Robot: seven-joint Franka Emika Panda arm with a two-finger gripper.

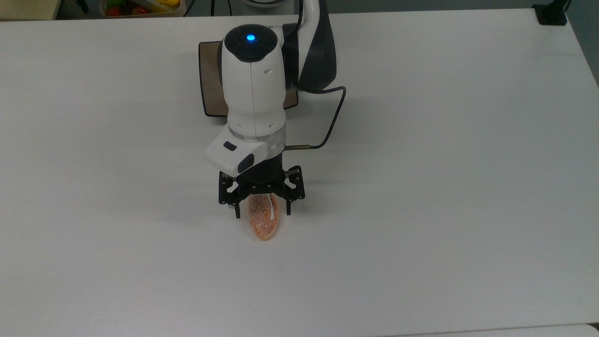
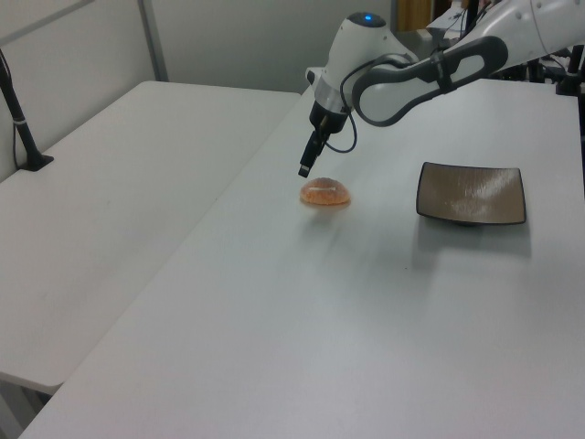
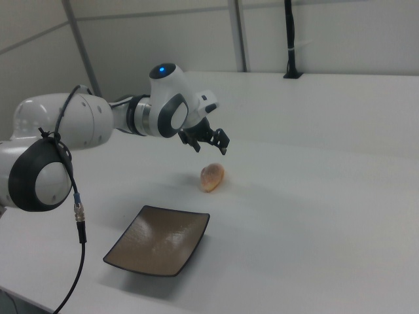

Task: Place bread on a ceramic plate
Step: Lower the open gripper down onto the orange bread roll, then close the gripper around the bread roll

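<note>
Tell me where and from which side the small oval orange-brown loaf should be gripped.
Probably across its narrow middle, from straight above. The small oval orange-brown loaf lies flat on the white table, its long axis running up-down in the top view, so the short width fits between the fingers. The open tool already hangs above its far end.
</note>
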